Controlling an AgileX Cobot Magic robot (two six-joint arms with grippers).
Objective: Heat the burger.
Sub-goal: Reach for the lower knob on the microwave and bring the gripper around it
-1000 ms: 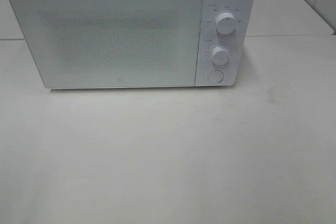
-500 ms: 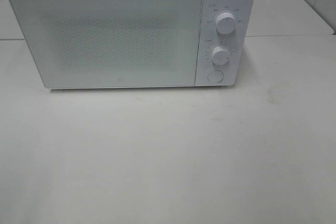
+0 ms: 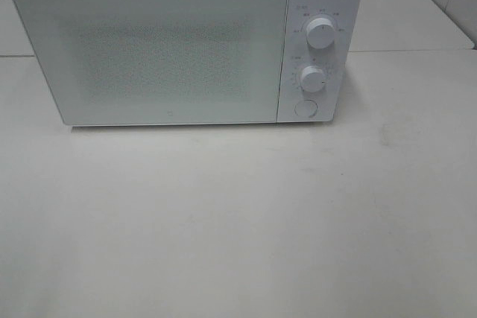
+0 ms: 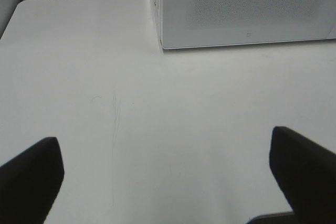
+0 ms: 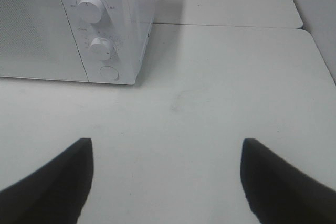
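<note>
Finding one: the burger is not visible in any of my three views. The white table [image 3: 238,221] shows bare wherever I can see it, so I cannot give a bearing from either pair of jaws to the burger, nor the way it sits. It may be behind the closed door or outside the frames; I cannot tell which.

Finding two: the white box-shaped microwave oven [image 3: 171,46] fills the upper left and centre of the overhead frame. Its frosted, dot-patterned door [image 3: 149,50] is shut flush, and nothing can be made out through it. The control panel runs down the oven's right side: an upper white round dial [image 3: 320,33], a lower white round dial [image 3: 313,77], and beneath them a round flat push button [image 3: 305,108].

Finding three: neither arm appears in the overhead frame. The left jaws stand wide apart with nothing between them, over bare table, looking toward a lower corner of the door. The right jaws also stand wide and empty, looking toward the dials and button.

Assessment: the relation that governs the coming move is panel to arm. The controls sit on the right side of the oven, so I judge the right arm the nearer one for pressing the button or turning a dial.
</note>
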